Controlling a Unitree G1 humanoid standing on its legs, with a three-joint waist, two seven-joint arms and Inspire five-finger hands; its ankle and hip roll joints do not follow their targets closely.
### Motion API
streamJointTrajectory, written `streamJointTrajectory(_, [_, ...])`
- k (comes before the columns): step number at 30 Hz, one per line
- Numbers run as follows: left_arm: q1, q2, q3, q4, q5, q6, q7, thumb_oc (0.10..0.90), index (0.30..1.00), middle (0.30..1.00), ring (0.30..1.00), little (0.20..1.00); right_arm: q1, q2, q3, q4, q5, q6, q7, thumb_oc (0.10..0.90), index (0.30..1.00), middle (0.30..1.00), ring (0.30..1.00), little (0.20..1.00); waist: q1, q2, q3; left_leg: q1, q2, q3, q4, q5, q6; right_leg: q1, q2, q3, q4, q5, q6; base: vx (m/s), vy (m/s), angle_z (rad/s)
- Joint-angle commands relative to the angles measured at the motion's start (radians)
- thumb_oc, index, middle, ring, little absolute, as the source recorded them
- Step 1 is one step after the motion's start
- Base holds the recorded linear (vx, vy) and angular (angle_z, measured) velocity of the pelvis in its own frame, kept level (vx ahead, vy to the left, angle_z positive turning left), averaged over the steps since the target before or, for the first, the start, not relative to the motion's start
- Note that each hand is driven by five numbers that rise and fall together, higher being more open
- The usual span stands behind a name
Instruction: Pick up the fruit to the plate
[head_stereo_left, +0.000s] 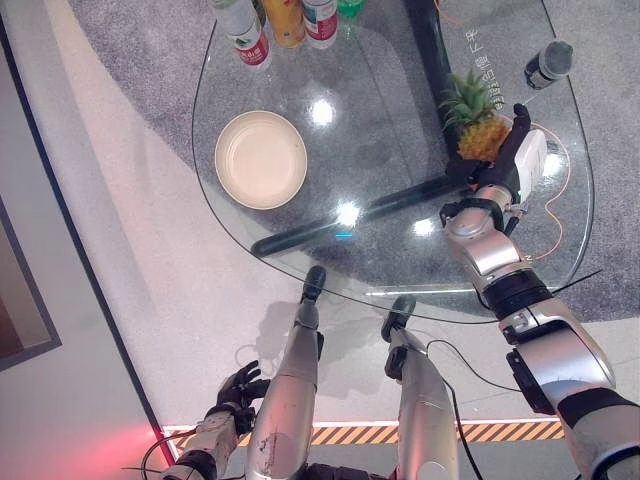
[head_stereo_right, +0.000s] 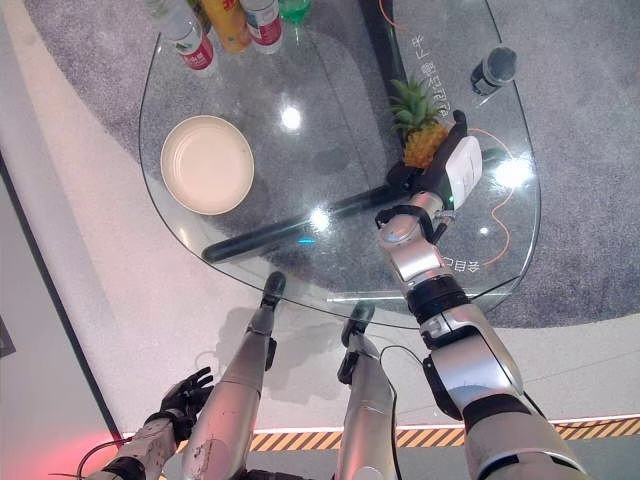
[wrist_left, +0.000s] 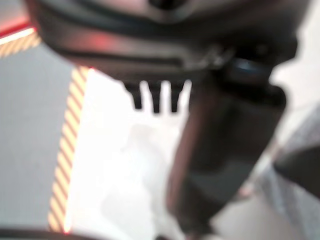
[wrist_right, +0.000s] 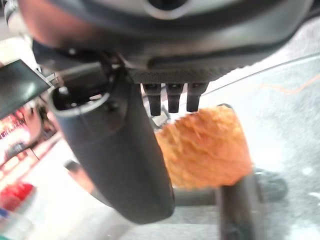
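Pineapple (head_stereo_left: 478, 128) stands upright near the glass table's (head_stereo_left: 400, 60) right edge, touching the right hand (head_stereo_left: 505, 165) whose straight fingers flank it ungripped, far across from the plate (head_stereo_left: 261, 159) near the left edge.

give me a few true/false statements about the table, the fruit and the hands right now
1. The small orange pineapple with a green crown lies on the round cream plate. False: the plate is empty and the pineapple is far across the clear glass table, at the right hand.
2. The right hand is at the pineapple. True.
3. The left hand reaches over the table. False: it hangs low beside the robot, off the table.
4. Several plastic bottles stand at the table's far edge. True.
5. A dark bottle lies beyond the pineapple. True.
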Motion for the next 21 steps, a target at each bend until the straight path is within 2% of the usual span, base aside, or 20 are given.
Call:
streamJointTrajectory(1, [0.079,-0.005,-0.031,0.020,-0.026,0.007,-0.020,0.800,0.900,0.900,0.900,0.900,-0.061,-0.124,0.029,0.014,0.003,0.021,0.000,0.800,0.900,0.900,0.900,0.900,0.019,0.027,-0.012,-0.037,-0.109,-0.012,0.047,-0.035,0.102,0.004,0.076,-0.037,-0.054,0.079,-0.058,0.01,0.016,0.03])
streamJointTrajectory(2, [0.080,-0.004,-0.035,0.016,-0.027,0.004,-0.022,0.800,0.900,0.900,0.900,0.900,-0.065,-0.126,0.035,0.041,0.009,0.051,0.002,0.800,0.900,0.900,0.900,0.900,0.021,0.030,-0.012,-0.037,-0.110,-0.012,0.043,-0.034,0.102,0.004,0.077,-0.038,-0.056,0.079,-0.059,0.00,0.000,0.00])
streamJointTrajectory(7, [0.078,-0.002,-0.039,0.022,-0.028,-0.002,-0.035,0.800,0.900,0.900,0.900,0.900,-0.074,-0.129,0.043,0.135,0.046,0.081,0.024,0.800,0.900,0.900,0.900,0.900,0.027,0.034,-0.012,-0.035,-0.109,-0.013,0.035,-0.032,0.104,0.004,0.075,-0.042,-0.059,0.080,-0.060,0.00,0.009,0.06])
streamJointTrajectory(15, [0.074,0.000,-0.045,0.017,-0.037,-0.007,-0.038,0.800,0.900,0.900,0.900,0.900,-0.075,-0.122,0.037,0.194,0.094,0.101,0.036,0.800,0.900,0.900,0.900,0.900,0.030,0.035,-0.012,-0.026,-0.108,-0.014,0.020,-0.029,0.106,0.010,0.076,-0.042,-0.069,0.084,-0.058,0.00,0.000,0.01])
streamJointTrajectory(20, [0.078,0.000,-0.042,0.019,-0.043,-0.012,-0.045,0.800,0.900,0.900,0.900,0.900,-0.061,-0.109,0.013,0.215,0.174,0.078,0.019,0.800,0.900,0.900,0.900,0.900,0.030,0.035,-0.012,-0.023,-0.108,-0.017,0.016,-0.029,0.106,0.012,0.078,-0.041,-0.072,0.083,-0.059,0.00,0.000,0.00])
streamJointTrajectory(21, [0.079,-0.002,-0.041,0.017,-0.044,-0.013,-0.045,0.800,0.900,0.900,0.900,0.900,-0.056,-0.103,0.003,0.214,0.190,0.066,0.018,0.396,0.554,0.554,0.554,0.496,0.030,0.036,-0.012,-0.023,-0.107,-0.017,0.014,-0.029,0.106,0.012,0.078,-0.041,-0.073,0.083,-0.060,0.00,0.000,0.00])
